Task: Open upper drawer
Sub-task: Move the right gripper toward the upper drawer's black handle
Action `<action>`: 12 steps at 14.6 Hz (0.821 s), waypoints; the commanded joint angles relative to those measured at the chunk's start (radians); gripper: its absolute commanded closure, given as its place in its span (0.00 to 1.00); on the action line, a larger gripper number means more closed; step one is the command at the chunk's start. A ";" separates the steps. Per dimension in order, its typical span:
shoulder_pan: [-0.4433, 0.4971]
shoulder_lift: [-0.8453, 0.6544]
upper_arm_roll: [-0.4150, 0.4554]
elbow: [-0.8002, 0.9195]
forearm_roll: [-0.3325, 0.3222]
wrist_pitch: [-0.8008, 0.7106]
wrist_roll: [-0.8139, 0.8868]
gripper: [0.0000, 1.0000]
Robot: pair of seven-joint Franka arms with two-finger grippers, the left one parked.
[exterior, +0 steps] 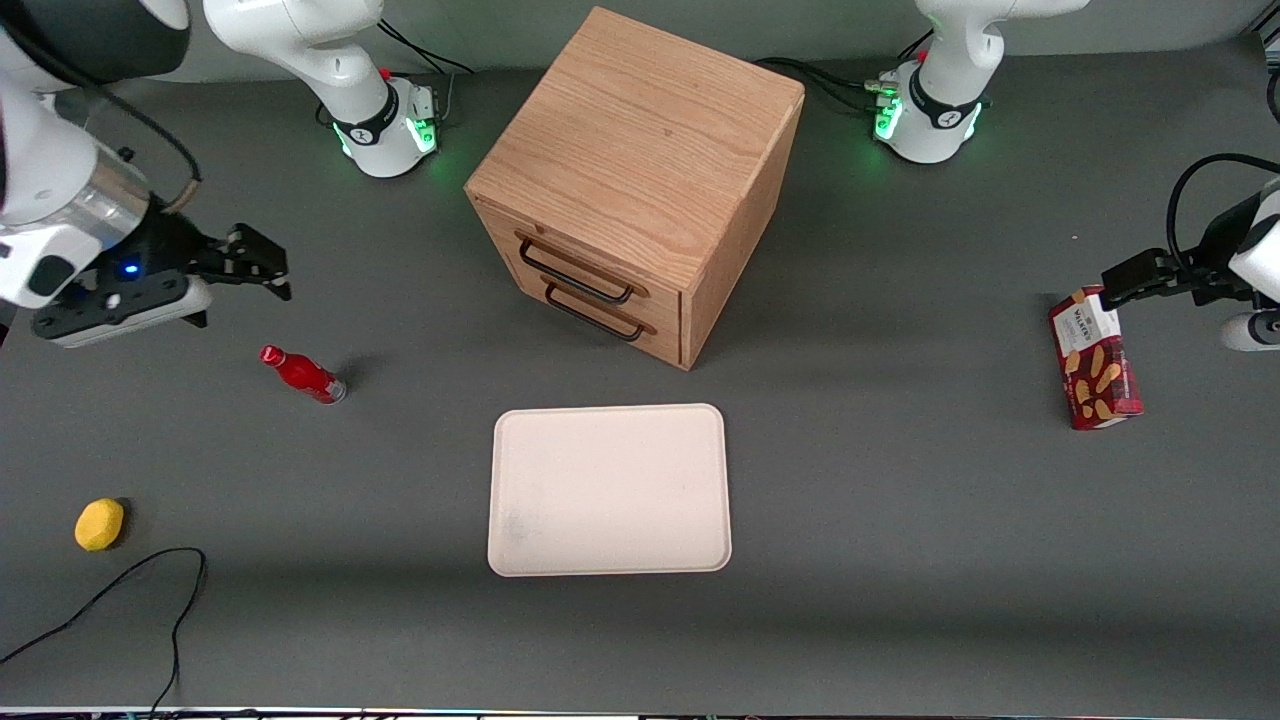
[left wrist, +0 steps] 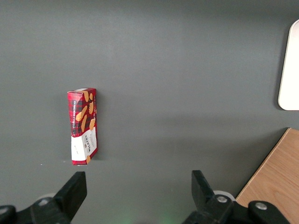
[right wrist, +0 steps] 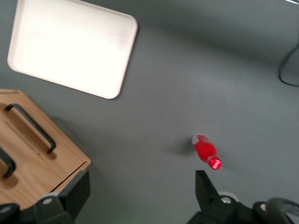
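From the front camera, the oak cabinet [exterior: 640, 180] stands near the middle of the table, turned at an angle, with its two drawer fronts facing toward the working arm's end. The upper drawer [exterior: 585, 262] sits flush and shut, its thin black handle [exterior: 575, 268] just above the lower drawer [exterior: 600, 312] and its matching bar. The gripper [exterior: 262, 268] hangs in the air toward the working arm's end, well apart from the cabinet and holding nothing. A red bottle [exterior: 302, 374] stands upright on the table below it, and a yellow ball [exterior: 99, 524] rests nearer the camera, close to a black cable [exterior: 120, 590]. A cream tray [exterior: 609, 490] lies flat in front of the cabinet, nearer the camera. A red biscuit box [exterior: 1094, 358] lies at the parked arm's end.

The left wrist camera shows the biscuit box on the grey table [left wrist: 177, 70], plus an edge of the tray and a corner of the cabinet.

The right wrist camera shows the gripper's fingers [right wrist: 205, 186] spread wide and empty — the bottle stands beyond the right-hand one's tip on the table below, with the cabinet's handled drawer fronts and the tray alongside.
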 commanded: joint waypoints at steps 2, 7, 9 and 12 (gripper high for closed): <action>0.103 0.055 -0.011 0.050 0.011 0.009 0.007 0.00; 0.203 0.143 -0.011 0.116 0.011 0.009 -0.077 0.00; 0.226 0.164 -0.011 0.124 0.012 0.011 -0.138 0.00; 0.275 0.186 -0.011 0.122 0.011 0.046 -0.163 0.00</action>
